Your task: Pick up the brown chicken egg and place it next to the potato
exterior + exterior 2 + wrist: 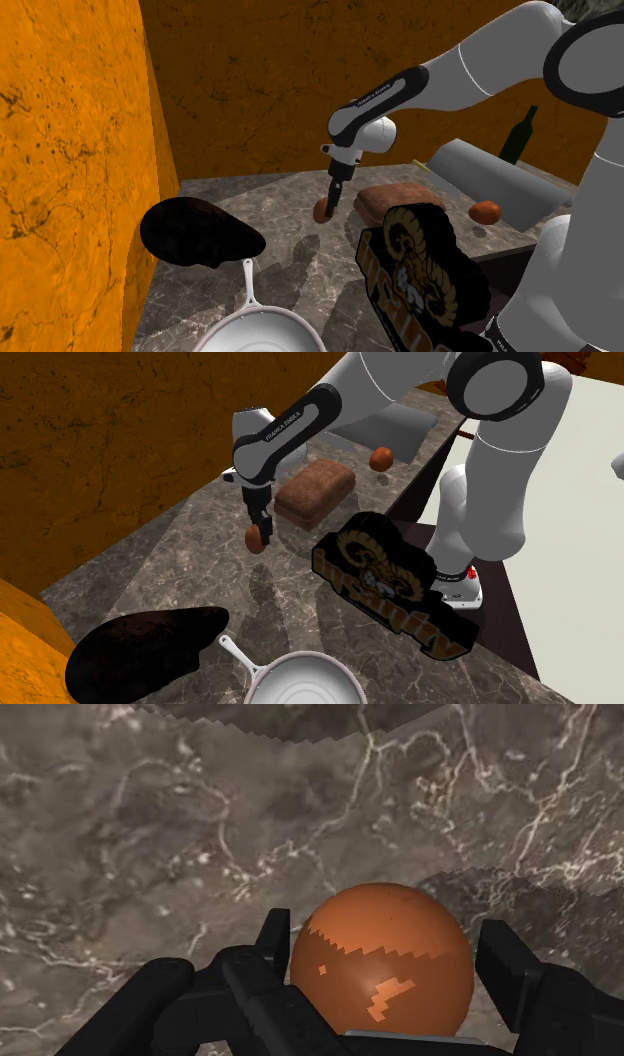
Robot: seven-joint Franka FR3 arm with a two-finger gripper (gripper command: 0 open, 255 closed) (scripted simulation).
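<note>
Orange walls (70, 150) stand along the back edge and one end of a dark marble counter (290, 200). The white arm (470, 75) reaches from the stand out over the counter's middle. A grey cylinder (490, 175) lies on its side near the back corner at the shoulder view's right, with a dark bottle (518, 135) upright behind it. A big dark lump (195, 232) rests by the end wall, near the front edge. A black pack printed with a ram's head (420, 265) stands tilted at the front edge, close to the stand. A white pan (260, 332) sits at the front edge between the lump and the pack, its handle pointing toward the counter's middle. A brown block (390, 197) lies flat on the middle of the counter. The gripper (333, 203) points down just beside that block, its fingers clamped on the brown egg (321, 211), which hangs clear above the counter's middle. A small reddish-brown oval thing (485, 211) lies apart, just beside the cylinder
</note>
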